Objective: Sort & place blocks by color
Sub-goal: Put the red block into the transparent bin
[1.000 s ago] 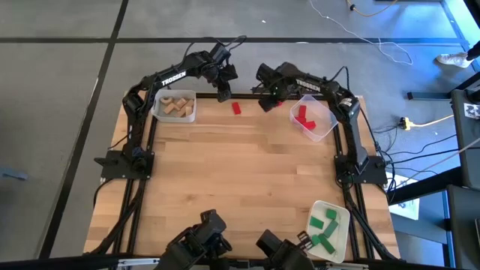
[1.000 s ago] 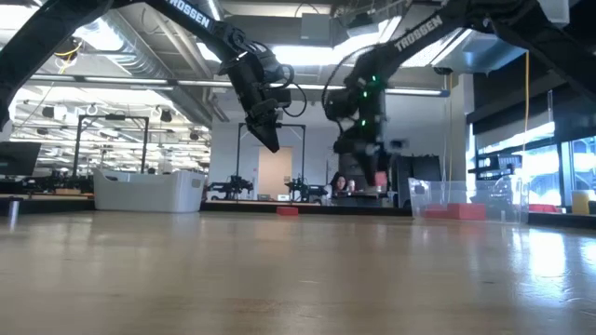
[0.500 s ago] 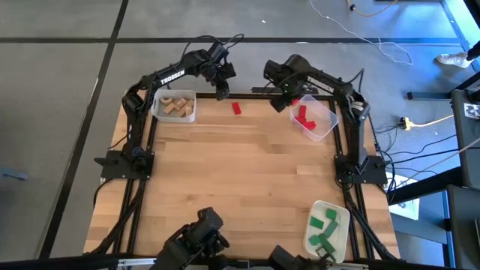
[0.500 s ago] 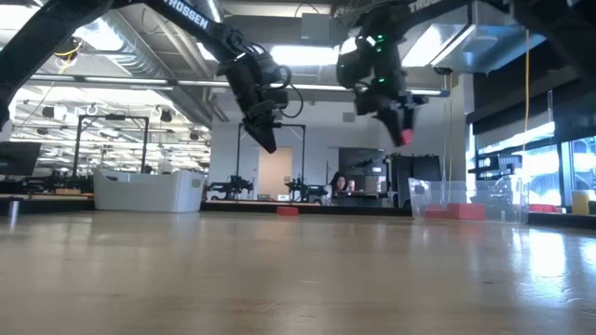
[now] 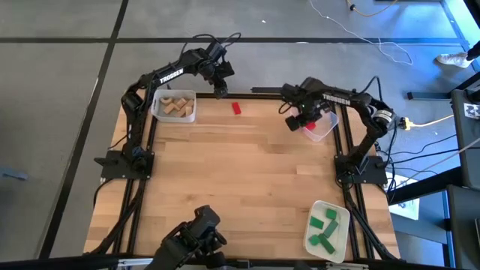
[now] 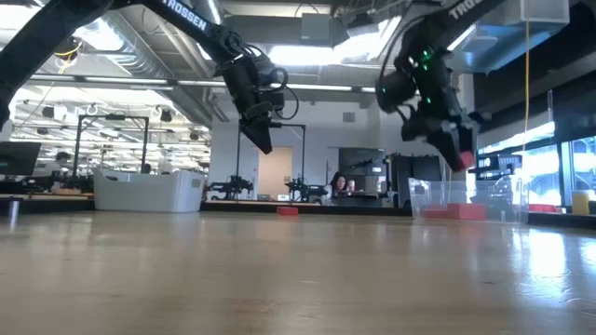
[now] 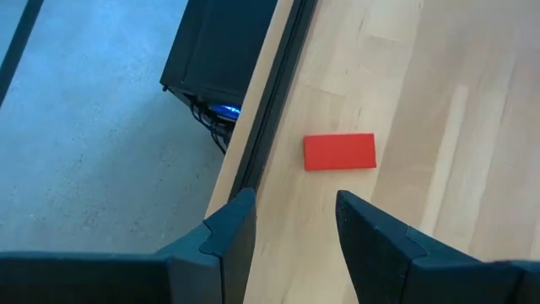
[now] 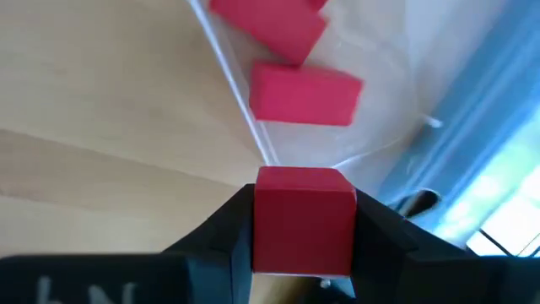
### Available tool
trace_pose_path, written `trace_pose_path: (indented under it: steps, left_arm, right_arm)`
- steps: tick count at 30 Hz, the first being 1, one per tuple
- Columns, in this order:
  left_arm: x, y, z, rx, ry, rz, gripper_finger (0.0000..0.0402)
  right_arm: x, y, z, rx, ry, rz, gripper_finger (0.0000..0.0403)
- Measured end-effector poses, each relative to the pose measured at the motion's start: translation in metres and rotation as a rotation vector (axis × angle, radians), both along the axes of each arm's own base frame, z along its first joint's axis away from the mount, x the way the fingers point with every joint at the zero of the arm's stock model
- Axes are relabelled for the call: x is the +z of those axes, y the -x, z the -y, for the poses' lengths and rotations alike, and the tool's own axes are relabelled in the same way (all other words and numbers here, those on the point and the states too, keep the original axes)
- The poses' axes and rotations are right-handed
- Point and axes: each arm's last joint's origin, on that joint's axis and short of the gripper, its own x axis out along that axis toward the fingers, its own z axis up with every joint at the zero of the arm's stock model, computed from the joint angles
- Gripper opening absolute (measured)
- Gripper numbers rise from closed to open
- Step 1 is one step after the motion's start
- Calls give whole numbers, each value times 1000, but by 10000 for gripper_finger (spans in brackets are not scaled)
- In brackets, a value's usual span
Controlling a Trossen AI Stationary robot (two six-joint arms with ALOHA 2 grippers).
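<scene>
Right wrist view: right gripper (image 8: 304, 245) clamps a red block (image 8: 304, 218) above the bin (image 8: 253, 135) rim; released here, it could fall outside. Left gripper (image 7: 291, 228), at 11 o'clock, hangs open.

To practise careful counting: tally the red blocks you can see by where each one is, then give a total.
Loose red block on the table: 1
Held red block in the right gripper jaws: 1
Binned red blocks showing in the clear bin: 3
Total: 5
</scene>
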Motion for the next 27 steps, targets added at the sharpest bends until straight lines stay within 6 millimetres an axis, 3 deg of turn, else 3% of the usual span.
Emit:
trace_pose_path:
  steps: [8, 18, 20, 24, 27]
  left_arm:
    - [0, 0, 1, 0, 8, -3, 155]
    - [-1, 0, 1, 3, 14, -4, 155]
    - [-1, 1, 1, 2, 19, -7, 155]
    - [-1, 1, 2, -5, 23, -13, 155]
    - [-1, 1, 2, -5, 23, -13, 155]
  right_arm:
    - [-42, 23, 9, -38, -8, -6, 133]
    - [-46, 34, 22, -78, 8, 17, 133]
    - [-46, 34, 23, -79, 14, 23, 155]
    - [-46, 34, 22, -82, 13, 22, 235]
    - [-46, 34, 22, -82, 12, 21, 263]
